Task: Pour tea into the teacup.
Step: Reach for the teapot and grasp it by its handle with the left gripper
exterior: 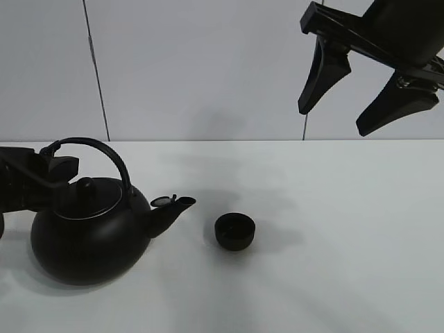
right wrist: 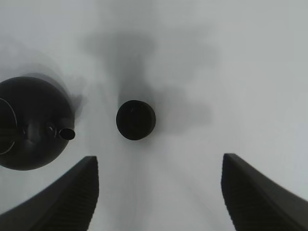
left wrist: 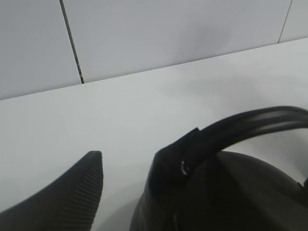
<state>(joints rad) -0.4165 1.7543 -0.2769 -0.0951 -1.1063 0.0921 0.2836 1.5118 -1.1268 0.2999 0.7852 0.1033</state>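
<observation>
The teacup [exterior: 234,231], tiny, round and black, stands on the white table [exterior: 333,263] right of the big black kettle [exterior: 90,236], whose spout points at it. My left gripper [exterior: 50,168] is at the left end of the kettle's arched handle [exterior: 104,149]. In the left wrist view one finger [left wrist: 72,197] shows, apart from the handle [left wrist: 250,124]; the kettle hides the other finger. My right gripper [exterior: 331,121] hangs high above the table, open and empty. It also shows in the right wrist view [right wrist: 159,158], looking down on the teacup [right wrist: 135,119] and the kettle [right wrist: 31,125].
A pale panelled wall [exterior: 208,69] stands behind the table's far edge. The table is bare white around the cup and to the right.
</observation>
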